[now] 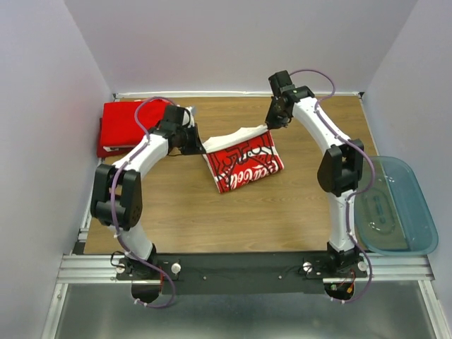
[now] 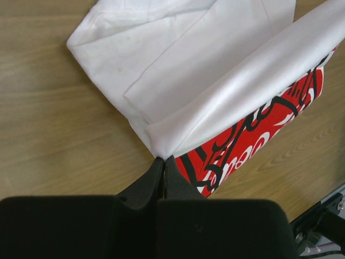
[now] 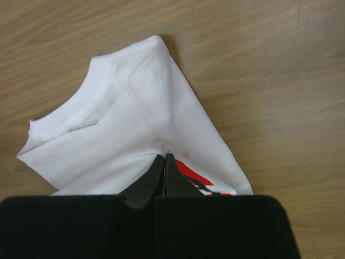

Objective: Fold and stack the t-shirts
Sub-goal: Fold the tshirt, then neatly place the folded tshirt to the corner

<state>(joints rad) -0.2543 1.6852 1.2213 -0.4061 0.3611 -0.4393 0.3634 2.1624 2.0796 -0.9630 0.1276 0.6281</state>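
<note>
The white Coca-Cola t-shirt (image 1: 244,161) lies partly folded mid-table, its red print facing up toward the front. My left gripper (image 1: 200,145) is shut on its left edge, and the left wrist view shows the pinched white corner (image 2: 164,151) above the red print (image 2: 253,140). My right gripper (image 1: 272,124) is shut on the shirt's far right edge. There the white cloth (image 3: 129,124) rises in a peak from the wood. The plain red t-shirt (image 1: 127,126) lies folded at the far left corner, untouched.
A translucent blue-tinted plastic tub (image 1: 392,205) stands off the table's right edge beside the right arm. Grey walls close in the table on three sides. Bare wood (image 1: 212,219) stretches between the shirt and the arm bases.
</note>
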